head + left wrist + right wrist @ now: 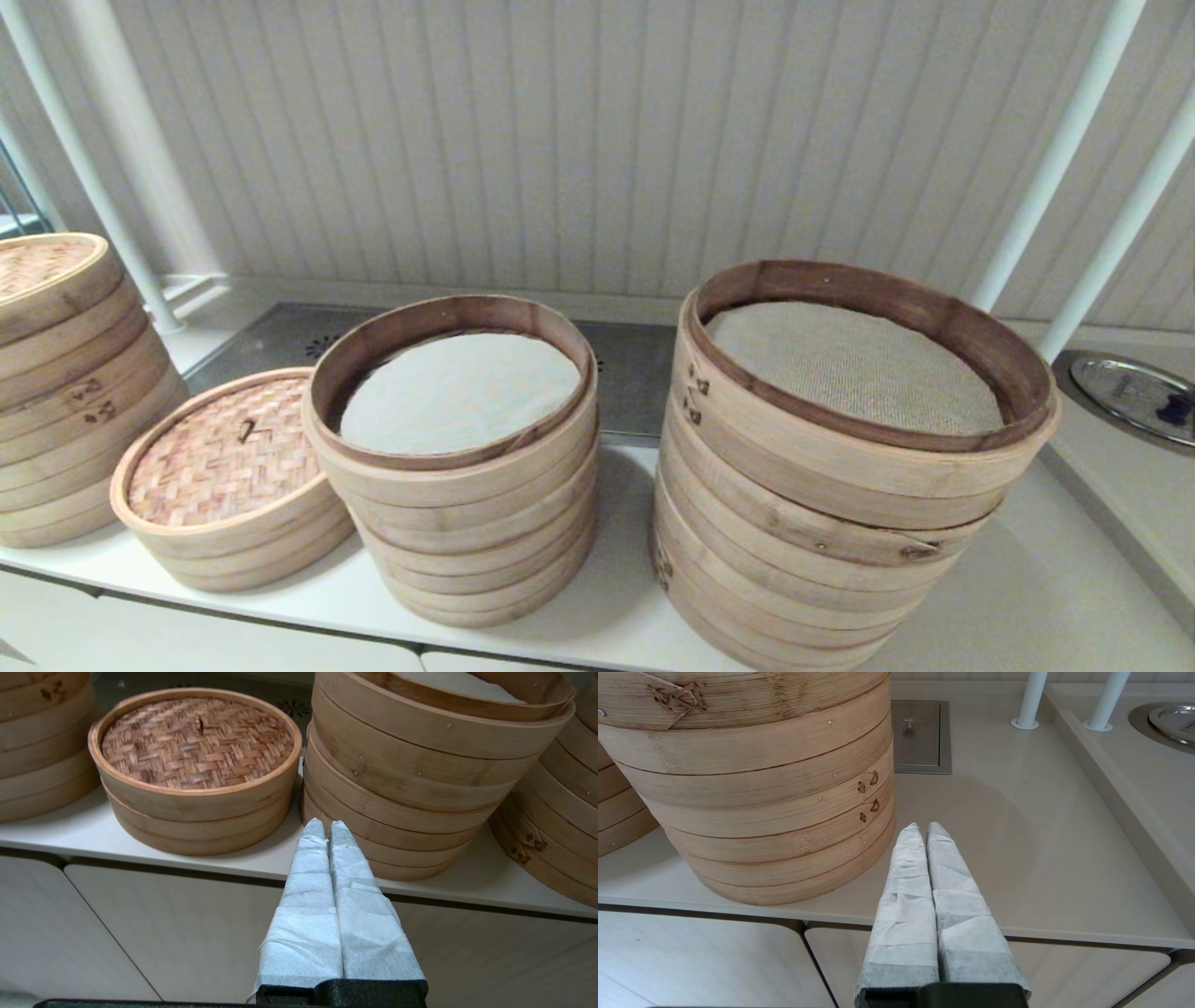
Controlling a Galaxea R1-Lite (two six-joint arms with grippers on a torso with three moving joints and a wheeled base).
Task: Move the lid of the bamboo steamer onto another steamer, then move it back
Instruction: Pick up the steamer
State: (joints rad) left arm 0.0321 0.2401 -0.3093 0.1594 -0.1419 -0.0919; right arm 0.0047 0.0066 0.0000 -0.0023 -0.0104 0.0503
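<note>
The bamboo steamer lid (224, 457) (196, 742), brown basket-weave with a small central knob, lies closed on a shallow steamer (252, 551) (196, 830) about two bands high. The lid hides that steamer's inside. My left gripper (326, 826) is shut and empty. It hangs in front of the counter edge, between that shallow steamer and the middle stack, touching neither. My right gripper (923, 828) is likewise shut and empty, just right of the widest stack. Neither gripper shows in the head view.
The middle multi-tier stack (467, 504) (420, 765) is open on top, with a dark inner rim and white liner (457, 392). The widest stack (822, 523) (752, 812) holds a grey mesh liner. A far-left stack (65, 373) carries a paler lid. White posts (1029, 700) stand behind.
</note>
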